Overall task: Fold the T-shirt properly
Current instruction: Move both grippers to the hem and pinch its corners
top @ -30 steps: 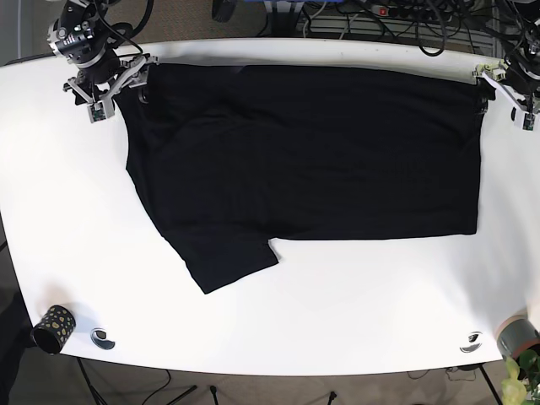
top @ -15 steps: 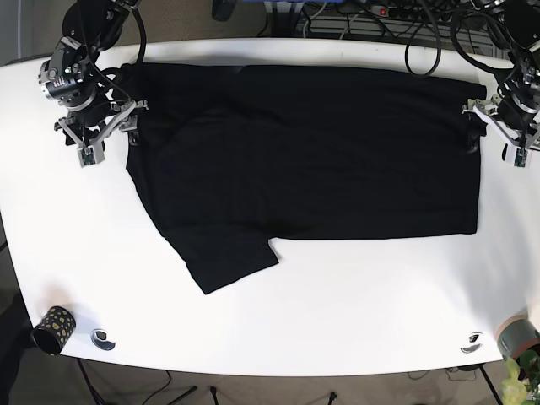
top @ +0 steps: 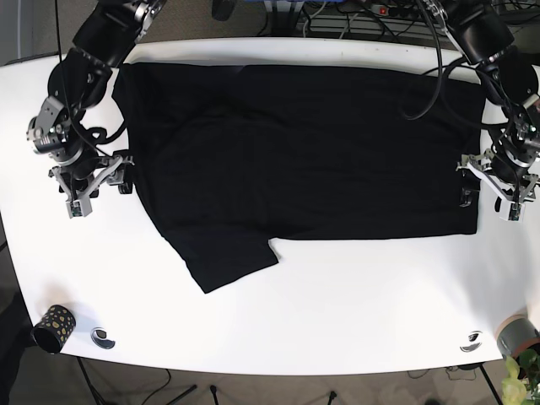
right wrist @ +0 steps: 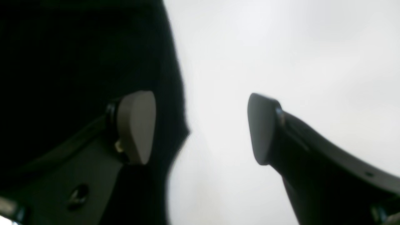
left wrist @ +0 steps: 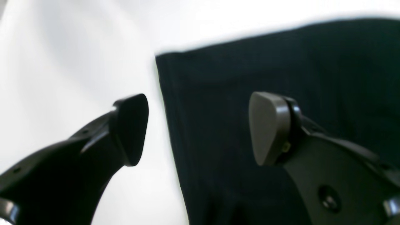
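T-shirt [top: 304, 164]: black, spread flat on the white table [top: 337, 312], filling the table's far half.
Long axis: runs across the table from side to side; the hem edge is at the base view's right, and one sleeve [top: 228, 257] sticks out toward the table's near edge at lower left.
Left claw [top: 488, 192]: released, jaws wide apart, at the T-shirt's near hem corner on the base view's right.
Left wrist view only: one finger [left wrist: 131, 128] sits over bare table just off the T-shirt's edge, the other finger [left wrist: 268, 128] over the cloth; the cloth's corner lies beyond them. Contact cannot be told.
Right claw [top: 98, 187]: released, jaws spread, just beside the T-shirt's side edge on the base view's left.
Right wrist view only: the cloth edge passes between the fingers, one pad [right wrist: 137, 125] over black fabric, the other pad [right wrist: 261, 128] over white table.
Change from earlier: both claws were up at the T-shirt's far corners a second ago; each has since travelled along its side edge toward the table's near side. The T-shirt lies as before.
Other items: a patterned cup [top: 52, 327] at the table's near-left corner.
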